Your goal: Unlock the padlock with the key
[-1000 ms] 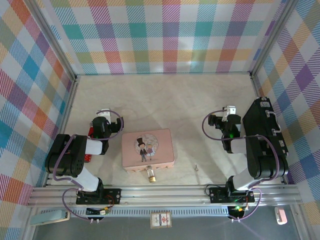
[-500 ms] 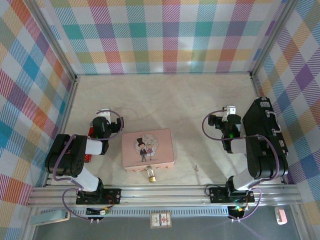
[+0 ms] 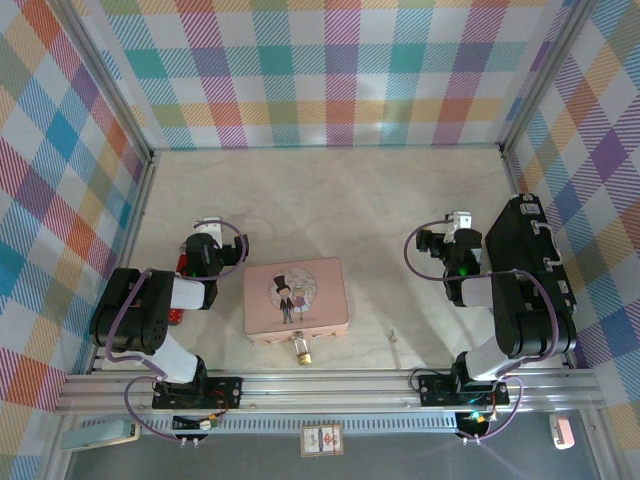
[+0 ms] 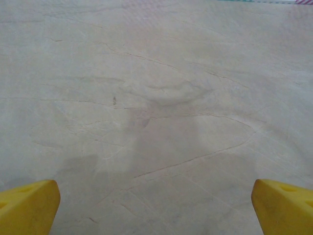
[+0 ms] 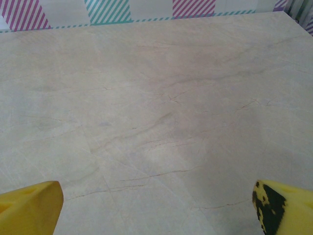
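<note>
The tiny brass padlock (image 3: 301, 346) lies on the table, touching the near edge of a pink tin (image 3: 296, 297). The small silvery key (image 3: 394, 336) lies by itself on the table to the right of the padlock. My left gripper (image 3: 205, 243) rests folded back to the left of the tin. My right gripper (image 3: 458, 238) rests well right of the tin, beyond the key. In the left wrist view my left gripper (image 4: 156, 208) is open over bare table, its yellow fingertips (image 4: 28, 205) wide apart. My right gripper (image 5: 156, 208) is open too, with its fingertips (image 5: 30, 205) apart and nothing between them.
A red object (image 3: 181, 266) lies partly hidden under the left arm. Checked walls (image 3: 330, 70) close in the marble-look table (image 3: 330, 200) on three sides. A metal rail (image 3: 330, 385) runs along the near edge.
</note>
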Robot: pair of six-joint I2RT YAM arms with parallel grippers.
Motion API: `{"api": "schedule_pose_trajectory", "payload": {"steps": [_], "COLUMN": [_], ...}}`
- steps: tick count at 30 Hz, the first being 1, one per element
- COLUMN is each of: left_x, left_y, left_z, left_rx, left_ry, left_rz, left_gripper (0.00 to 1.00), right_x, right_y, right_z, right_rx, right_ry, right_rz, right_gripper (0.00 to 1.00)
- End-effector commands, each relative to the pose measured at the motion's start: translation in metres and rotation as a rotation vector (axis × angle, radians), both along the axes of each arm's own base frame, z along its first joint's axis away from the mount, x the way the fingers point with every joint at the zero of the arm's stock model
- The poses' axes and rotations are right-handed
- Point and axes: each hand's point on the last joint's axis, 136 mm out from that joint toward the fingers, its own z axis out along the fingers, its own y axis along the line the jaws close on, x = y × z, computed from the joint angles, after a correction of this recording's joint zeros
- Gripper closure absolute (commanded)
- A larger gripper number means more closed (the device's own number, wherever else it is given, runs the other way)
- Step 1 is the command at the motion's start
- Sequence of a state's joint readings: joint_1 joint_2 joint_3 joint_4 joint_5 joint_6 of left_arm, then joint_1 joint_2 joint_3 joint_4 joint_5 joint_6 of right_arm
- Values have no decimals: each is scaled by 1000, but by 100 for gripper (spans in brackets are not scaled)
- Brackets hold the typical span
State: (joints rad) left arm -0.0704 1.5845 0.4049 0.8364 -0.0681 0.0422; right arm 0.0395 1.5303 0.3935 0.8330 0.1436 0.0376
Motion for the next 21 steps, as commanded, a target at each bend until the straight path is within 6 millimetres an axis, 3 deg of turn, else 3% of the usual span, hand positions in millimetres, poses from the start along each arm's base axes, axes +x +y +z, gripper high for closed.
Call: {"api": "schedule_pose_trajectory", "payload": {"steps": [1, 5, 10, 16, 21], "left_x": [2, -9, -29, -49, -70], "left_y": [-1, 17, 17, 18, 23], "left_z": [19, 42, 78, 134, 165], "left_rx": [-1, -3, -20, -200, -349], "left_ry": [-45, -97, -189, -228, -168], "left_rz": [-6, 99, 114, 181, 263], "left_gripper": [0, 0, 0, 0, 0], "right_x": [3, -3, -16, -36, -53], "right_y": [3, 13, 22, 42, 33], "right_z": [6, 17, 42, 101, 151], "right_rx": [-2, -5, -5, 125, 325], "right_ry": [-22, -46, -58, -161, -116], "right_rz": [21, 87, 142, 216, 101], "right_gripper": [1, 1, 1, 1, 1]}}
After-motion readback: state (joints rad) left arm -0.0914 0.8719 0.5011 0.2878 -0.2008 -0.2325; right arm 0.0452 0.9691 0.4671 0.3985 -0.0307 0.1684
